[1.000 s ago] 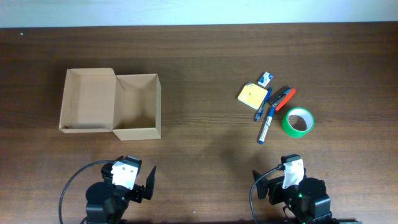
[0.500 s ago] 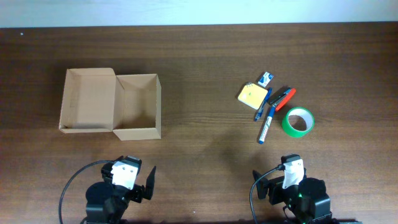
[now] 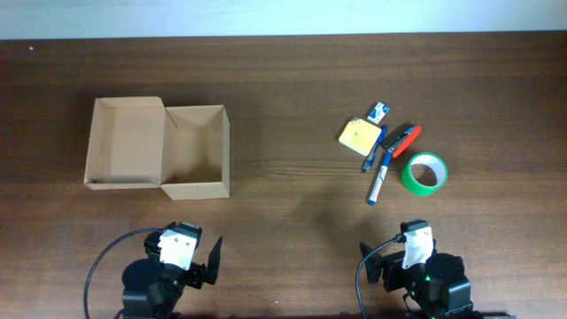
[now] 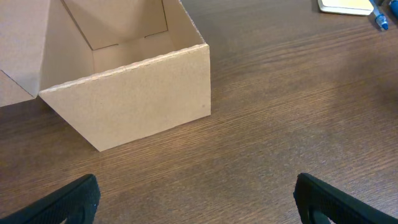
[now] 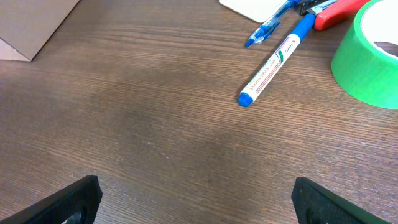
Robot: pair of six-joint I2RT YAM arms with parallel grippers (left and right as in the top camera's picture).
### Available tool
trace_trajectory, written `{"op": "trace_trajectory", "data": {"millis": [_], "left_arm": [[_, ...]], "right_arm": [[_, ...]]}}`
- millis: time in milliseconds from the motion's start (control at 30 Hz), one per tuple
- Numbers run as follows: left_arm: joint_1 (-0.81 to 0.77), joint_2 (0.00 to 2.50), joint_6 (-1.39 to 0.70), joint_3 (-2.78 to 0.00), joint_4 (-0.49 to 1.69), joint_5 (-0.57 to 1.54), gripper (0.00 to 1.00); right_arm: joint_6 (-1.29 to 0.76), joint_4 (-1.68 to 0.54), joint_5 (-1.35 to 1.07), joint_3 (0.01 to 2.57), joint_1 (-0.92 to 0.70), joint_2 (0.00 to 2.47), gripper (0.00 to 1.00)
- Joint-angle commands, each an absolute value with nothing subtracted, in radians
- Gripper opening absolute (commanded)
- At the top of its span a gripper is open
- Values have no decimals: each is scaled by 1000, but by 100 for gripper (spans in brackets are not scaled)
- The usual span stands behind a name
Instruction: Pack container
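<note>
The tan cardboard container (image 3: 193, 151) stands open and empty at the left of the table, its flap lid (image 3: 126, 142) laid out to its left. It also shows in the left wrist view (image 4: 134, 93). At the right lie a yellow sticky-note pad (image 3: 360, 134), a blue-capped white marker (image 3: 381, 177), a blue pen (image 3: 370, 153), a red-handled tool (image 3: 405, 138), a small blue-white item (image 3: 380, 112) and a green tape roll (image 3: 425, 173). My left gripper (image 4: 196, 202) is open and empty near the front edge, below the container. My right gripper (image 5: 196, 202) is open and empty below the stationery.
The marker (image 5: 270, 66), pen (image 5: 267, 25) and tape roll (image 5: 370, 56) lie ahead of the right gripper. A corner of the container (image 5: 31, 25) shows at its far left. The table is dark wood; a pale wall runs along its far edge (image 3: 283, 18).
</note>
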State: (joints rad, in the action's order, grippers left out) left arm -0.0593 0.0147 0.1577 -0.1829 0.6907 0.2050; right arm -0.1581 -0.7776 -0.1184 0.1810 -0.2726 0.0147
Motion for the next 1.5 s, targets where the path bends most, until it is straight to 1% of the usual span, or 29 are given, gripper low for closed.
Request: {"op": "trace_trajectory", "data": {"millis": [0, 300, 400, 600, 667, 800, 967, 1233, 1467], "left_arm": [[-59, 5, 171, -179, 688, 213, 100], [-59, 5, 170, -179, 688, 217, 99], [-59, 5, 170, -179, 679, 263, 100], [-59, 5, 162, -179, 516, 467, 99], [-59, 5, 83, -179, 454, 491, 99], [-59, 5, -123, -179, 341, 490, 100], [-59, 5, -248, -179, 338, 490, 100], [-58, 6, -250, -179, 282, 415, 99], [-58, 62, -250, -179, 168, 364, 100]], "right_arm": [[-166, -775, -123, 169, -268, 4, 99], [-166, -775, -123, 169, -268, 4, 99], [-166, -775, -123, 169, -268, 4, 99], [-166, -775, -123, 169, -268, 4, 99], [-166, -775, -123, 169, -268, 4, 99], [-166, -775, -123, 169, -268, 4, 99], [-166, -775, -123, 169, -268, 4, 99], [-166, -775, -123, 169, -268, 4, 99], [-166, -775, -123, 169, -268, 4, 99]]}}
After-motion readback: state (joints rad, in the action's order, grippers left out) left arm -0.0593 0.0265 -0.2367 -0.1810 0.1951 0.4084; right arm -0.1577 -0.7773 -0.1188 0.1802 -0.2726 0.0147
